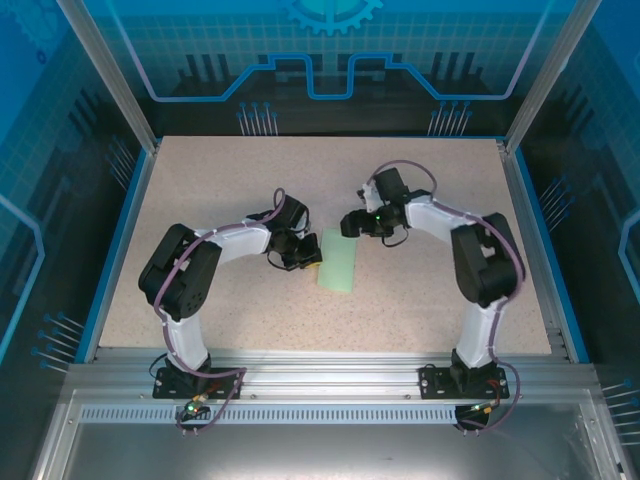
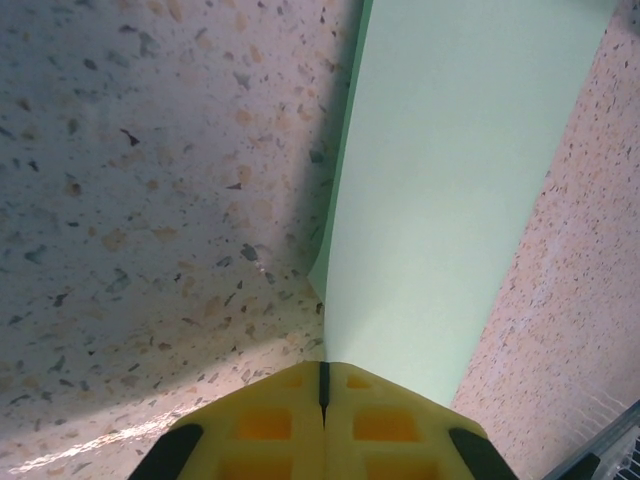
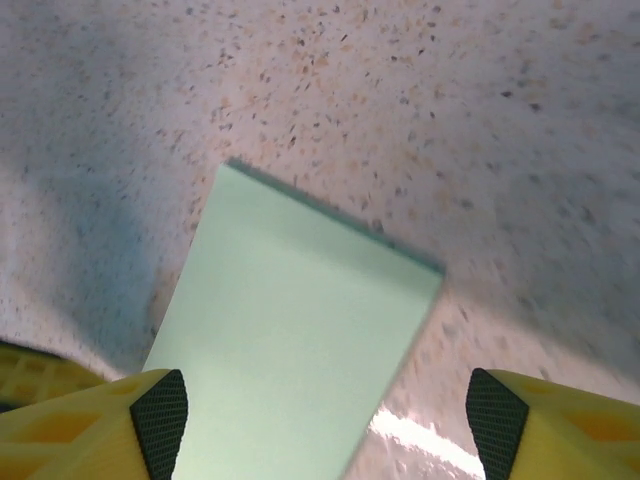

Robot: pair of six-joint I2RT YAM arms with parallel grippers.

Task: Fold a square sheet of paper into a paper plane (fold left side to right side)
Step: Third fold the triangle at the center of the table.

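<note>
- Progress, seen from above: the square sheet of paper lies flat on the counter between the two arms. It reads as a narrow upright strip rather than a square, so I judge the left-over-right fold already laid. The left hand sits at the strip's left long edge. The right hand hangs just off its far end.
- Left wrist view: the left hand has its yellow fingers pressed together, with only a hairline seam between them. Their tips sit partway along the left long edge of the paper. I cannot tell whether a layer is nipped in that seam or the tips merely rest against it. The left edge rises a little off the speckled counter and casts a shadow, which suits a folded edge not yet flattened hard.
- Right wrist view: the right hand is spread wide, its fingers well apart and gripping nothing. The paper lies on the counter below the gap, its far end square-cut and its face smooth.
- What is left, by my reading: no slanted corner folds, no pointed nose and no wings show. At most the first halving is made, perhaps with its crease to sharpen, and nearly the whole plane remains to be folded.
</note>
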